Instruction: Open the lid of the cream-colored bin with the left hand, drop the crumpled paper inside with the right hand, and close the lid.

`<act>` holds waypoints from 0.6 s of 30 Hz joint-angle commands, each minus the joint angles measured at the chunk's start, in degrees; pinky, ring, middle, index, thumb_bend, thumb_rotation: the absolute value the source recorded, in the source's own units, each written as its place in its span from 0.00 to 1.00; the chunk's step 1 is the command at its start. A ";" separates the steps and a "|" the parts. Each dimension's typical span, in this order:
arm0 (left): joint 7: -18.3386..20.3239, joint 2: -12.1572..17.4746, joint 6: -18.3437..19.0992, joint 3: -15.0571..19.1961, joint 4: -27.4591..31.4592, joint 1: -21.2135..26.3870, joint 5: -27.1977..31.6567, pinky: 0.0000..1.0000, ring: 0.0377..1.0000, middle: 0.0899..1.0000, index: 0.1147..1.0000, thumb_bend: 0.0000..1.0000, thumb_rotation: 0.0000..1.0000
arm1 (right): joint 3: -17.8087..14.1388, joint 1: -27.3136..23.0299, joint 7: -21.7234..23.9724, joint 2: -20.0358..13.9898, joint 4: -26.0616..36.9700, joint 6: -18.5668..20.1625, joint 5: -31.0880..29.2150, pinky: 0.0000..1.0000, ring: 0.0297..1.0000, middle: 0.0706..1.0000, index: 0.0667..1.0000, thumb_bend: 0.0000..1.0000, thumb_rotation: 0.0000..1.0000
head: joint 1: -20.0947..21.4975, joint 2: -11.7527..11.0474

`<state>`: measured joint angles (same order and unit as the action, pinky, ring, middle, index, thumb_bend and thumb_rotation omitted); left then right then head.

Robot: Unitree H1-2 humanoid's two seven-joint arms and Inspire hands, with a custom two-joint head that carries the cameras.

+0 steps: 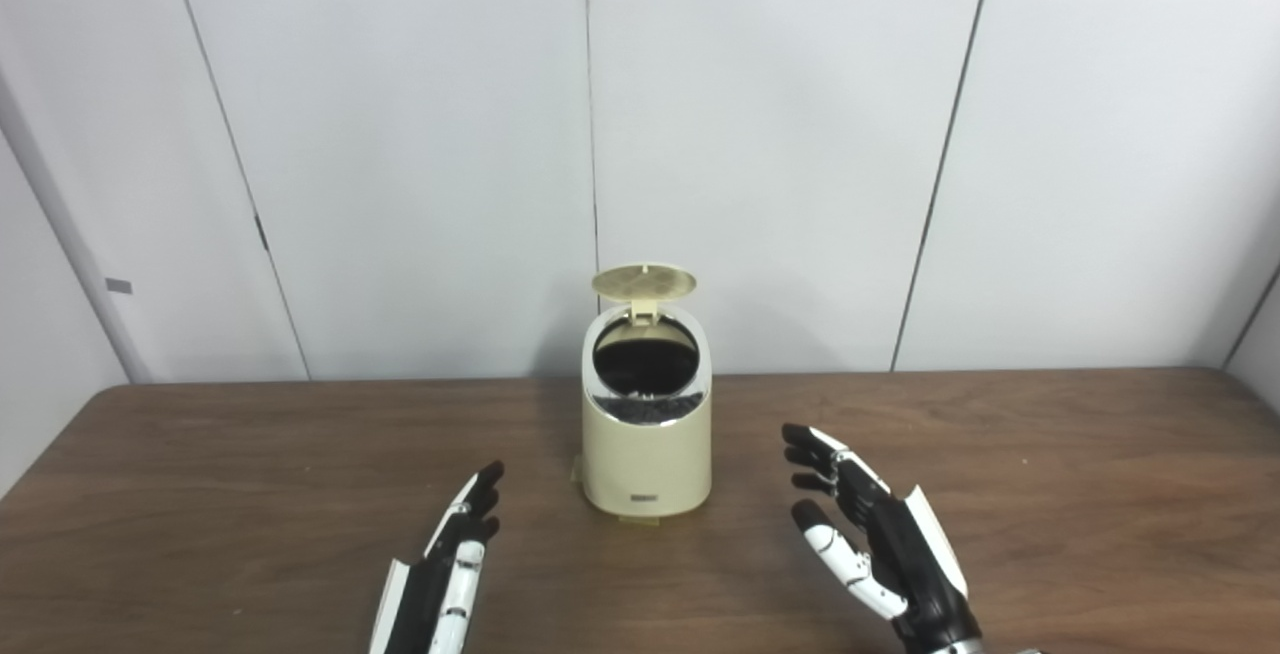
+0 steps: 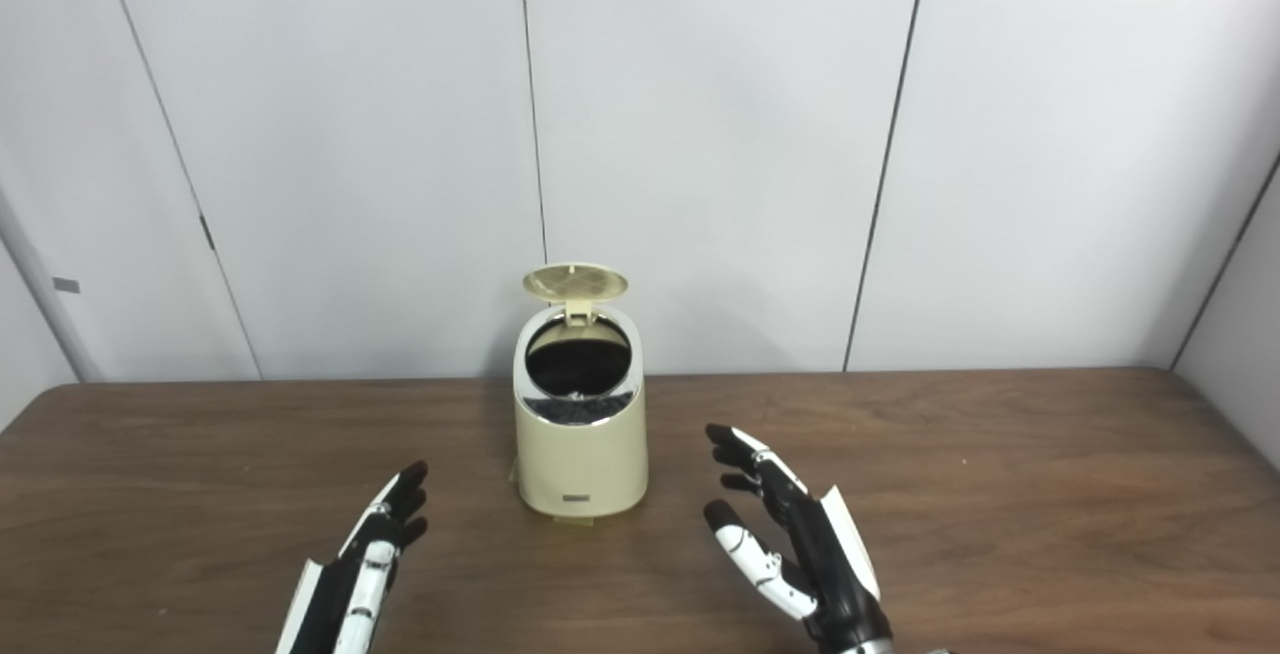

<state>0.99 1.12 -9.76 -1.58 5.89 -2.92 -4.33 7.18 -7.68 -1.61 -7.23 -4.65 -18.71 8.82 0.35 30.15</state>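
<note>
left eye view: bin (image 1: 646, 454), lid (image 1: 643, 281) up, stands between the empty, spread left robot hand (image 1: 455, 544) and right robot hand (image 1: 872, 529).

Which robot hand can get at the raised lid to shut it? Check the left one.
Probably yes: the left robot hand is open and empty, the lid stands upright behind the bin, and nothing lies between them.

1. the tabletop (image 1: 1050, 454) is dark brown wood grain, reaching back to the white wall panels.
2. a cream-colored bin (image 1: 647, 459) stands upright on it near the middle, lid (image 1: 643, 281) raised.
</note>
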 commanded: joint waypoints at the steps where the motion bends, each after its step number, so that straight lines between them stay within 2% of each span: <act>1: -0.17 -0.36 -1.30 -0.11 -0.88 -1.39 0.48 0.93 0.96 0.96 0.95 0.22 0.94 | -0.43 0.34 0.52 -0.28 -1.35 -2.47 -0.38 0.80 0.87 0.87 0.86 0.17 0.78 | -0.06 0.08; 4: -0.29 -0.32 -1.57 -0.20 -0.75 -1.40 0.43 0.93 0.96 0.96 0.95 0.22 0.95 | -0.59 0.50 0.25 -0.03 -1.24 -2.13 0.44 0.79 0.86 0.86 0.85 0.15 0.77 | -0.27 0.10; 8: -0.30 -0.21 -1.69 -0.09 -0.90 -1.38 0.51 0.93 0.96 0.96 0.95 0.22 0.95 | -0.68 0.66 0.37 0.23 -1.04 -1.60 0.34 0.78 0.85 0.86 0.85 0.16 0.76 | -0.14 -0.17; 12: -0.26 0.03 -1.00 -0.05 -0.50 -1.34 0.22 0.92 0.95 0.96 0.94 0.25 0.94 | -0.76 0.43 0.56 0.18 -1.84 -2.32 0.09 0.78 0.85 0.86 0.85 0.17 0.74 | -0.27 -0.26; 14: -0.35 0.29 -1.00 -0.06 0.06 -1.03 -0.44 0.92 0.96 0.96 0.94 0.33 0.95 | -0.87 0.43 0.22 0.31 -1.64 -2.06 0.56 0.77 0.84 0.85 0.84 0.16 0.74 | -0.46 -0.33; 18: -1.26 1.64 -3.79 0.08 1.03 1.09 -4.00 0.88 0.94 0.94 0.92 0.49 0.97 | -1.11 0.23 0.19 0.39 -1.83 -2.11 0.45 0.76 0.84 0.85 0.84 0.15 0.71 | -0.71 -0.51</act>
<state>0.31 1.65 -10.95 -1.63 6.18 -2.72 -6.85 6.40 -7.74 -1.32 -6.85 -4.95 -18.67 8.65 -0.35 29.62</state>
